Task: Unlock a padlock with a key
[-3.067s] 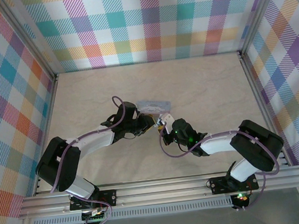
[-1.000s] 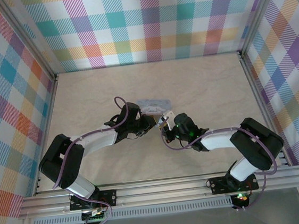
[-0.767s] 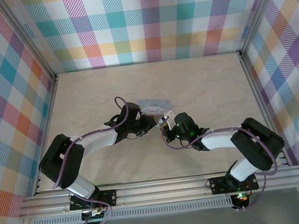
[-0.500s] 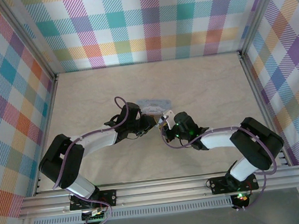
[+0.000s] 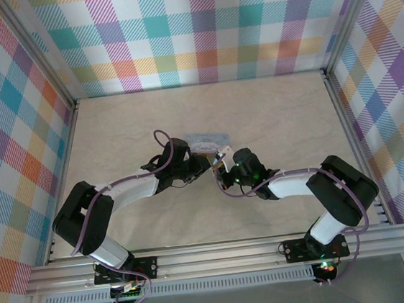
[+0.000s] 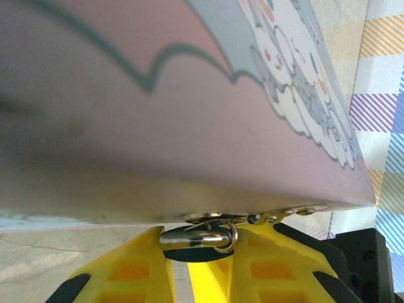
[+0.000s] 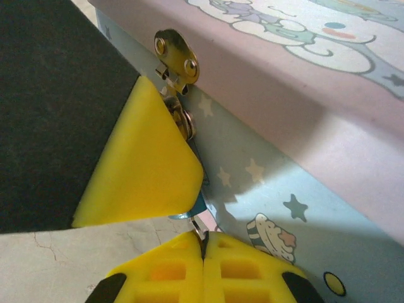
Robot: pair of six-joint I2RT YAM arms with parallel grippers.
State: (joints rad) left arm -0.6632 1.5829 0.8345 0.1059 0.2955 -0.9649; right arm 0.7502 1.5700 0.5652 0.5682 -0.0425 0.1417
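In the top view, the two grippers are set tip to tip near the middle of the table point(image 5: 278, 114). They are right at the near side of the pale blue tin point(image 5: 208, 138). The left gripper point(image 5: 205, 167) is seen on the left and the right gripper point(image 5: 225, 166) on the right.

In the left wrist view, the padlock point(image 6: 199, 237) is pinched between the yellow fingers point(image 6: 126, 271) of the left gripper. Its silvery loop is seen right under the metal clasp point(image 6: 278, 216) at the edge of the tin. Its dark body is tucked low between the fingers.

In the right wrist view, the right gripper's fingers are pressed together on a thin silvery key point(image 7: 200, 232). The key is pointed up at a small blue bit of the padlock, which is tucked under a yellow finger of the left gripper. Whether the key is inside the lock cannot be told.
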